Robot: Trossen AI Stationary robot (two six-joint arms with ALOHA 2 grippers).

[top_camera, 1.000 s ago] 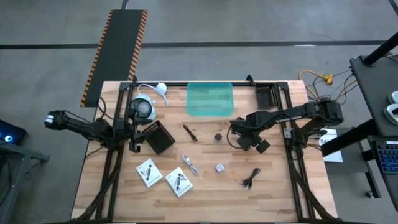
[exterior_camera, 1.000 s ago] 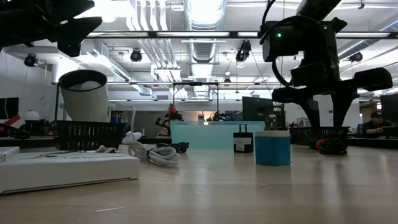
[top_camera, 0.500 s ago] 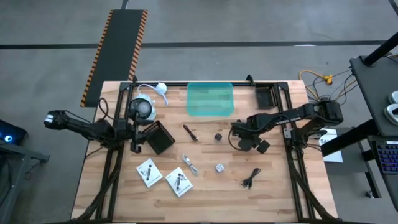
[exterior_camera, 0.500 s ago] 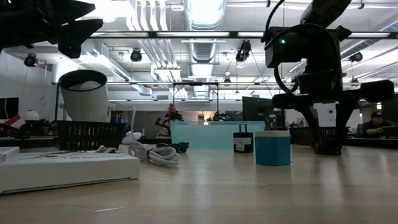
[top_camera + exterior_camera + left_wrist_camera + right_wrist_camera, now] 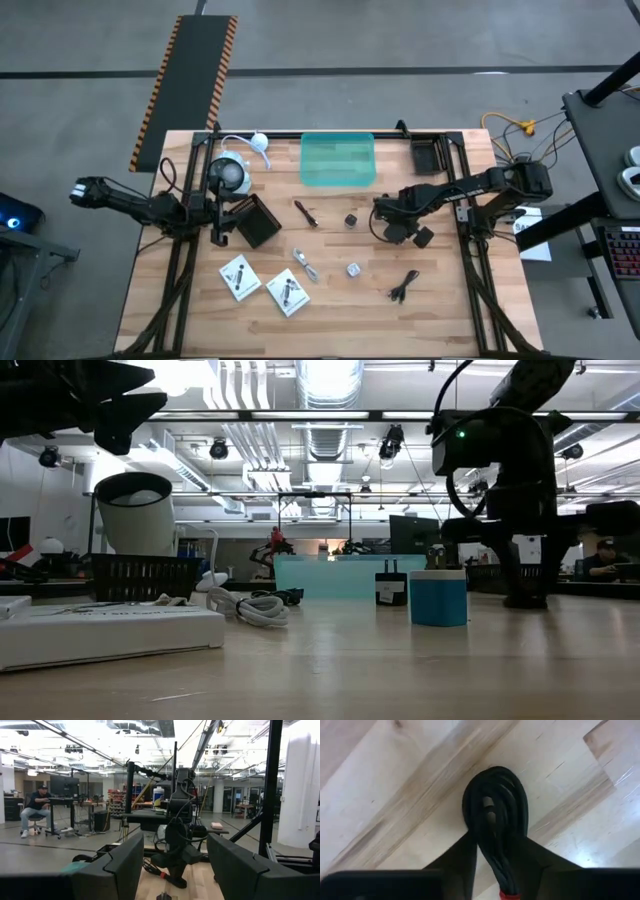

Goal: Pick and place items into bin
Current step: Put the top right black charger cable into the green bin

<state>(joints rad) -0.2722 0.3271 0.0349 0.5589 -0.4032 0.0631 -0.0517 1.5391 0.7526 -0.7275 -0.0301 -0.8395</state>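
Colours noted, placed relative to the bin [image 5: 338, 160]. Bin: translucent teal-green. Bench [image 5: 330, 310]: pale blond wood planks, black frame rails. Coiled cable [image 5: 495, 815] between the right gripper's fingers [image 5: 455, 865]: black, with a red spot at its near end; fingers dark. Second cable [image 5: 403, 287], toward the bench's front right: black. Packets [image 5: 240, 277], front left: white with dark print. Bundled cable [image 5: 305, 213], just in front: dark. Floor strip [image 5: 190, 85], beyond the bench to the left: black with orange-and-black hazard edging.
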